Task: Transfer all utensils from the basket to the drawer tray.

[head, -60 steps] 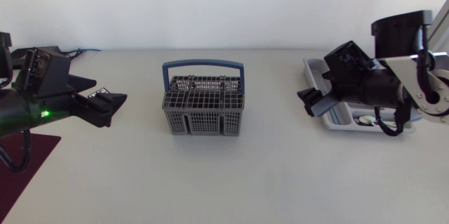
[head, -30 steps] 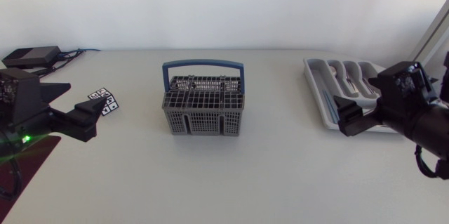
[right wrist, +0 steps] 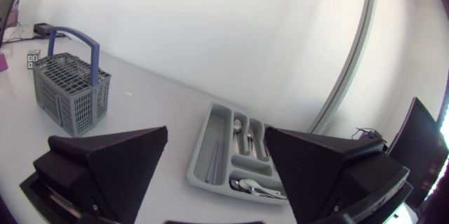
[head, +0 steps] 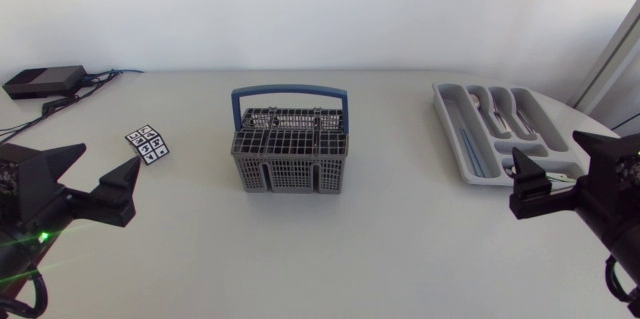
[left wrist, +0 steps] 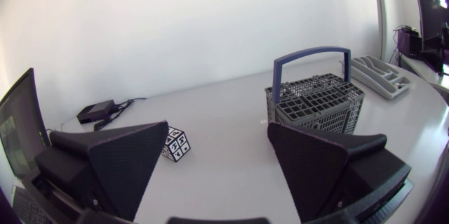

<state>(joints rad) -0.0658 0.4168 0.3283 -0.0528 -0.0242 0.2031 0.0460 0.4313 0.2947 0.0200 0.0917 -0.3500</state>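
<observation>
The grey mesh basket with a blue handle stands at the table's middle; no utensil sticks out of it. The grey drawer tray lies at the back right with spoons and other cutlery in its compartments. My left gripper hovers open and empty at the near left, far from the basket. My right gripper hangs open and empty at the near right, just in front of the tray. In the right wrist view the spoons lie ahead of the fingers and the basket stands far off.
A small black-and-white marker cube sits left of the basket, seen also as the cube ahead of my left gripper. A black box with cables lies at the back left corner.
Both arms have drawn back toward the near corners: the left gripper away from the basket's left side, the right gripper off the tray. Both stayed open.
</observation>
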